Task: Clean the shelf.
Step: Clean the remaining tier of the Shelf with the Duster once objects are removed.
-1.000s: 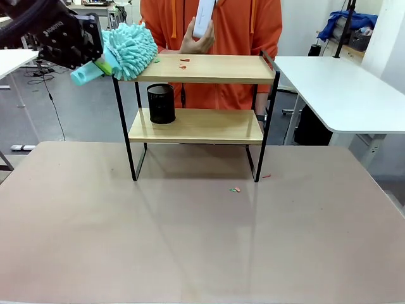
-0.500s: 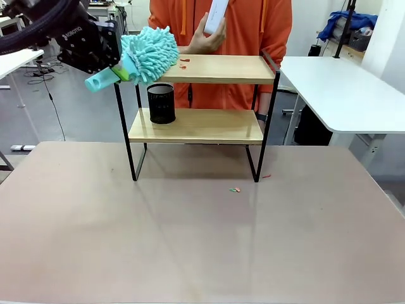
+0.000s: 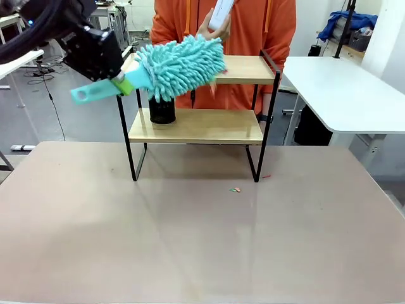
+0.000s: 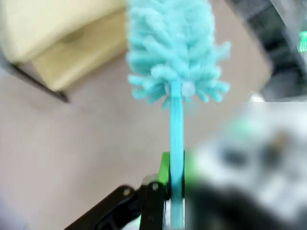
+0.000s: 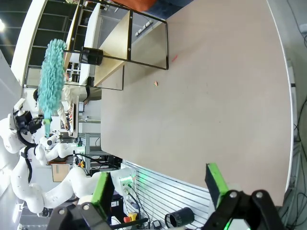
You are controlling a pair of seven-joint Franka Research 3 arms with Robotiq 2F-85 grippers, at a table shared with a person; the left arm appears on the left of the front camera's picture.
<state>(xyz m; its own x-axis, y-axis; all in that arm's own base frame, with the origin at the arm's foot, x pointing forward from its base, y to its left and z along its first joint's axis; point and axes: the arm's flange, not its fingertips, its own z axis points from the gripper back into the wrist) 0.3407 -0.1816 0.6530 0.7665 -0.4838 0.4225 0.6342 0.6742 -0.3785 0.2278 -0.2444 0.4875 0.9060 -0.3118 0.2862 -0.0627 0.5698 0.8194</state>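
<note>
Holds the duster [image 3: 180, 66] clamped by its handle in the left gripper [image 3: 121, 84] off the left end of the shelf [image 3: 243, 69], long axis running along its top board.

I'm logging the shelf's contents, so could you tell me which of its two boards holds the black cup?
The lower board: the black cup stands at its left end, below the turquoise duster held over the upper board.

Fluffy cloth duster [image 3: 180, 66], wooden shelf [image 3: 202, 125], slightly glossy table [image 3: 190, 240]
</note>
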